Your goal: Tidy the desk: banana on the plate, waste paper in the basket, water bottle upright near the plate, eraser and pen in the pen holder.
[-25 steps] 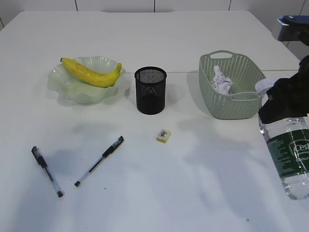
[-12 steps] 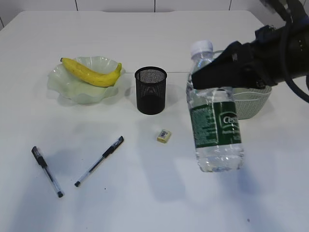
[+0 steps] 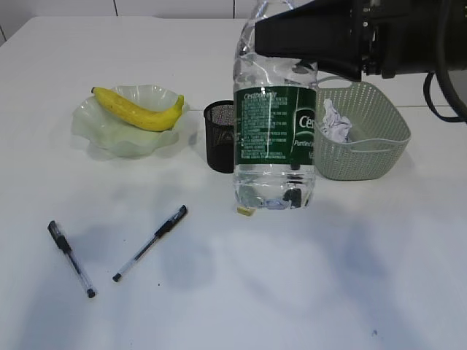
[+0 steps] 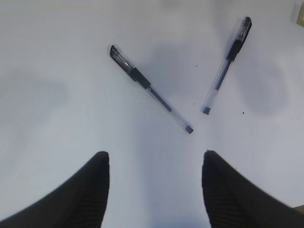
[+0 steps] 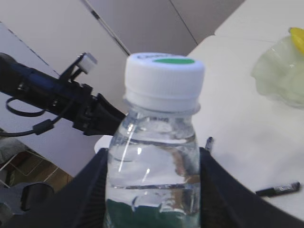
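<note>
The desk (image 3: 350, 270) spreads white beneath me. My right gripper (image 5: 152, 164) is clamped on the water bottle (image 3: 274, 124) just under its shoulder, holding it upright in the air in front of the pen holder (image 3: 219, 136), which it partly hides. To the right of the pen holder sits the basket (image 3: 361, 157) with the waste paper (image 3: 334, 121) inside. To the left of the pen holder is the plate (image 3: 124, 131), the banana (image 3: 139, 109) lying across it. My left gripper (image 4: 154, 183) hangs with fingers spread and nothing between them, above two pens (image 3: 149, 242) (image 3: 71, 258) lying in front and to the left of the pen holder. The eraser (image 3: 242, 211) peeks out beside the bottle's base, in front of the pen holder.
</note>
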Motion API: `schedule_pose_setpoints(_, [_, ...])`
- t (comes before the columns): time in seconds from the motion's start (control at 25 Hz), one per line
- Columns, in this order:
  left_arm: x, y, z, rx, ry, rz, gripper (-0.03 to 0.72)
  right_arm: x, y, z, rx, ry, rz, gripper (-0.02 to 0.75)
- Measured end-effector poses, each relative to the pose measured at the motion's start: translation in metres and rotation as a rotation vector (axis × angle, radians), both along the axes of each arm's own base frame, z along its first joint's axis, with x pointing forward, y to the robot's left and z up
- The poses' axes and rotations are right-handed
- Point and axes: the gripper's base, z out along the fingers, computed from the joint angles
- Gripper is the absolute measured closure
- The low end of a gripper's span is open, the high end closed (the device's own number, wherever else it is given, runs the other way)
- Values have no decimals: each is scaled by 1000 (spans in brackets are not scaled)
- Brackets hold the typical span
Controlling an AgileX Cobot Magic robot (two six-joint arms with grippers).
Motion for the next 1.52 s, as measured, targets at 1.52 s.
schedule_pose_setpoints(1.52, [10,1,6,-1,-129,30,256,-5,3,9,-31,-430,120,381])
